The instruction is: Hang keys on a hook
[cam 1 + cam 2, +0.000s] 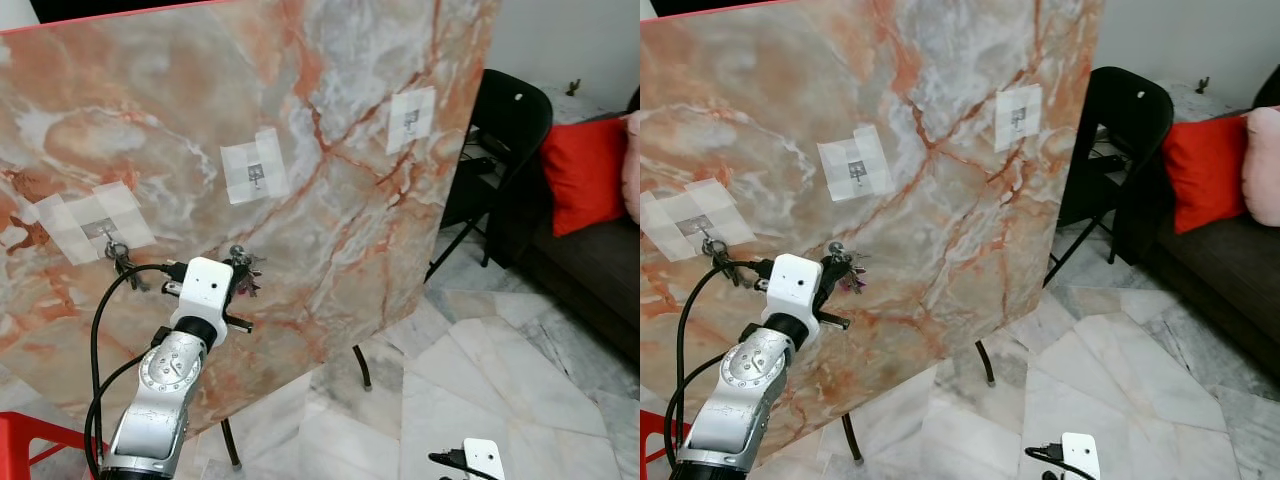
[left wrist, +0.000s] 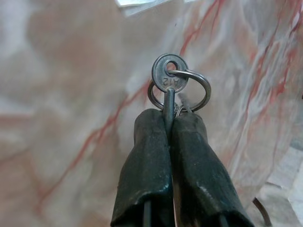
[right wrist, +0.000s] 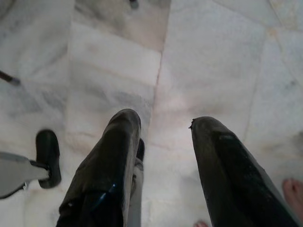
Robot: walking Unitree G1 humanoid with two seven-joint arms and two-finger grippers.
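A marble-patterned board [image 1: 330, 230] stands tilted before me with three taped hooks: left hook [image 1: 101, 232], middle hook [image 1: 256, 173], right hook [image 1: 410, 119]. A dark bunch of keys [image 1: 122, 262] hangs from the left hook. My left gripper [image 1: 238, 270] is raised close to the board, below the middle hook, and is shut on a second set of keys [image 1: 243, 262]. In the left wrist view the fingers [image 2: 147, 156] pinch a silver key [image 2: 169, 75] stamped A12, its ring [image 2: 191, 90] looped through the head. My right gripper [image 3: 163, 120] hangs open over the floor.
A black folding chair [image 1: 505, 125] stands right of the board, with a dark sofa [image 1: 590, 270] and red cushion [image 1: 585, 170] beyond. The board's legs [image 1: 362, 366] rest on pale marble tiles. A red stool [image 1: 25, 440] is at lower left. A person's toes [image 3: 293, 189] are near the right gripper.
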